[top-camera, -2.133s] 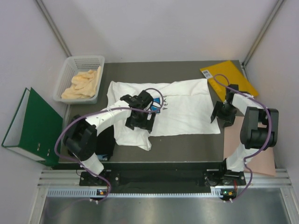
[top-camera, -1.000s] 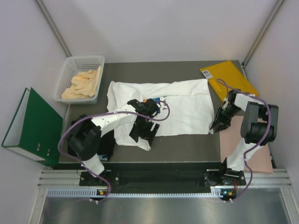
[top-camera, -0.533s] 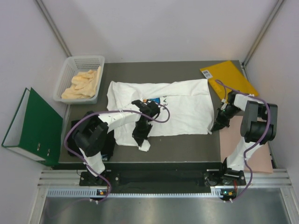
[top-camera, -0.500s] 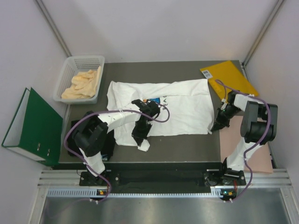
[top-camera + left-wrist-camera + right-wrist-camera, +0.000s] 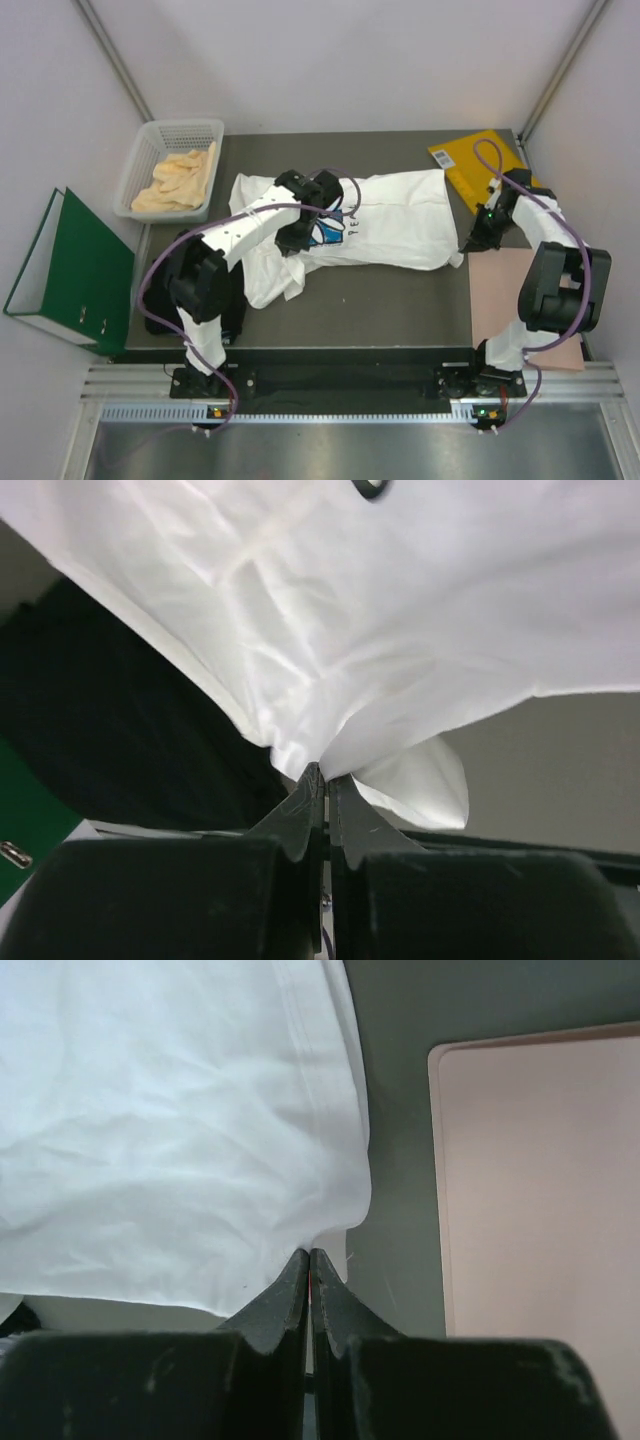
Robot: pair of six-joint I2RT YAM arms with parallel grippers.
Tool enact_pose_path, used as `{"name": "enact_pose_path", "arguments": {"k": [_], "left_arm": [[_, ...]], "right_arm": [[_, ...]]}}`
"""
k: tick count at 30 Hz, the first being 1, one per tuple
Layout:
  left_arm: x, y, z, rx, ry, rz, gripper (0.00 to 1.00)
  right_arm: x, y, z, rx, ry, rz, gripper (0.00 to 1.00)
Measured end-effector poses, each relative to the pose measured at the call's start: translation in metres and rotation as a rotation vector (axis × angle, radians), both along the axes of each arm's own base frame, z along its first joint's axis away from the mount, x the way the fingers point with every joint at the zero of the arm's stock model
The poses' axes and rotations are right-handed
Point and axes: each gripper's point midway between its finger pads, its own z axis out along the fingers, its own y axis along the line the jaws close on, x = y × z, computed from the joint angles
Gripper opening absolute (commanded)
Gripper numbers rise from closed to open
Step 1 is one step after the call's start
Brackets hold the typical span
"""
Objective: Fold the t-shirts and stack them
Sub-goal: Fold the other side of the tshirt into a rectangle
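The white t-shirt (image 5: 390, 220) lies spread across the middle of the table, its blue chest print (image 5: 332, 228) showing beside the left wrist. My left gripper (image 5: 292, 245) is shut on a bunched fold of its near-left edge, and in the left wrist view the cloth (image 5: 400, 610) hangs from the closed tips (image 5: 326, 778). My right gripper (image 5: 467, 246) is shut on the shirt's near-right corner; white cloth (image 5: 170, 1130) spreads up from those tips (image 5: 310, 1255). The black t-shirt (image 5: 236, 312) lies at the table's near-left corner, mostly hidden by the left arm.
A white basket (image 5: 140, 160) with yellow cloth stands at the back left. A green binder (image 5: 70, 270) lies off the table's left side. An orange envelope (image 5: 480, 160) lies at the back right, and a pink paper sheet (image 5: 510, 300) along the right edge.
Both grippers have shut on the white t-shirt's near edge and carried it up and toward the far side. The shirt's near part is now drawn back and bunched.
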Motion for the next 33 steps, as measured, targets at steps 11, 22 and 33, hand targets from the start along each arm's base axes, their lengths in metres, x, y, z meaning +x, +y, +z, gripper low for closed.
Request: {"name": "enact_pose_path", "arguments": {"k": [11,22,33], "left_arm": [[0.086,0.059,0.002,0.126,-0.094,0.154,0.00],[0.141,0.047,-0.006,0.161,-0.167,0.082,0.13],[0.150,0.054,-0.025,0.121,-0.189,0.132,0.99]], "right_arm": [[0.071,-0.004,0.009,0.007,-0.147,-0.035,0.00],[0.177,-0.003,0.021,0.010,-0.317,-0.037,0.00],[0.255,0.031,-0.010,-0.026,-0.384,0.026,0.02]]}}
